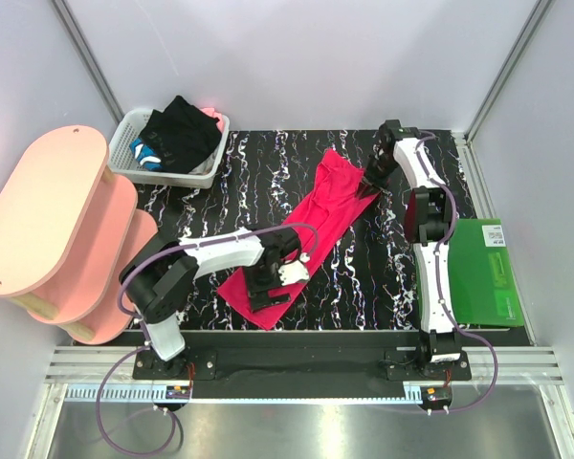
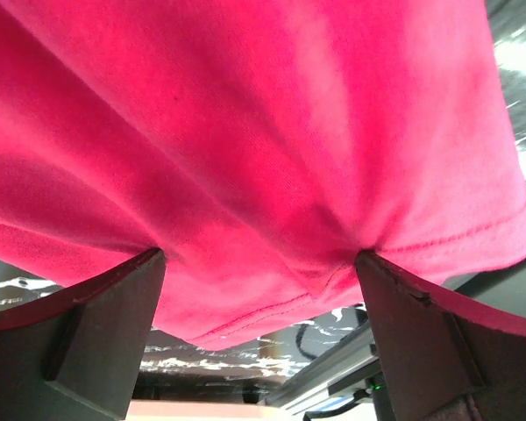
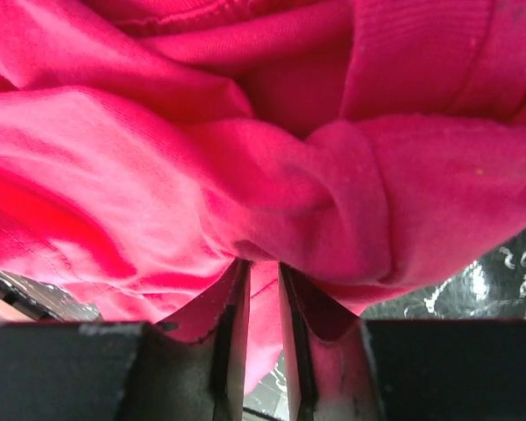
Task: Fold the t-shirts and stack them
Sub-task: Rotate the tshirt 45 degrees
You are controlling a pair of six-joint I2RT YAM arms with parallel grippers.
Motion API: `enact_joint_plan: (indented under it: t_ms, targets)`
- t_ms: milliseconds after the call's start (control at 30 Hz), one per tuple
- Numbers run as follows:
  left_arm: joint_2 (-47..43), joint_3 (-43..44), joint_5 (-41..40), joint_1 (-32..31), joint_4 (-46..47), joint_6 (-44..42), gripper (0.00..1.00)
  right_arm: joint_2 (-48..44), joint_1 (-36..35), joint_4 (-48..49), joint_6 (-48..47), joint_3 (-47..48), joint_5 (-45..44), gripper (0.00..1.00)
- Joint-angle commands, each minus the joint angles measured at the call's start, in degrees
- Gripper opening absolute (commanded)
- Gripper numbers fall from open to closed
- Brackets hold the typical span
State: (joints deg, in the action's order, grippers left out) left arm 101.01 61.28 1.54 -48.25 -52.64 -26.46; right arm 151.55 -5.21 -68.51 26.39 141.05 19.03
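Note:
The pinkish-red t-shirt point(image 1: 316, 225) lies in a long diagonal strip on the black marbled table, from near left to far right. My left gripper point(image 1: 266, 289) is over its near end. In the left wrist view the gripper point(image 2: 259, 260) is wide open, and the shirt's hemmed edge point(image 2: 272, 175) runs below and between the fingertips. My right gripper point(image 1: 371, 182) is at the shirt's far right corner. In the right wrist view it point(image 3: 263, 267) is shut on a bunched fold of red cloth point(image 3: 272, 167). The black t-shirt point(image 1: 182, 134) lies crumpled in the white basket.
The white slotted basket point(image 1: 129, 158) stands at the far left and also holds blue and pink cloth. A pink tiered shelf point(image 1: 57, 220) stands at the left edge. A green mat point(image 1: 488, 273) lies at the right edge, beside the right arm.

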Motion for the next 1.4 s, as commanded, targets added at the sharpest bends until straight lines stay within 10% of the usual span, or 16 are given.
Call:
enact_joint_plan:
  t_ms: [0, 467, 633, 767, 1000, 1367]
  targets:
    - [0.07, 2.7, 8.3, -0.71, 1.84, 1.32, 0.98, 3.49, 0.99, 0.31, -1.52, 7.19, -2.42, 0.26]
    - [-32.53, 11.84, -10.5, 6.67, 0.35, 4.83, 0.99, -3.44, 2.84, 7.51, 1.03, 13.02, 4.53, 0.28]
    - [-44.55, 12.56, -11.21, 15.7, -2.38, 5.19, 0.99, -16.15, 0.48, 6.9, 0.16, 10.22, 4.53, 0.72]
    - [-52.4, 5.29, -14.18, 19.07, -1.59, 5.62, 0.99, -30.23, -8.65, 5.24, -3.62, 1.7, -5.44, 0.95]
    - [-59.26, -3.97, -18.77, 23.19, 4.3, 7.38, 0.99, -51.23, -40.9, 10.32, -3.56, -30.8, -29.99, 1.0]
    - [-42.93, 3.4, 5.03, 47.88, 6.33, 9.58, 0.99, -46.61, -76.33, 10.24, 3.23, -48.51, -52.15, 1.0]
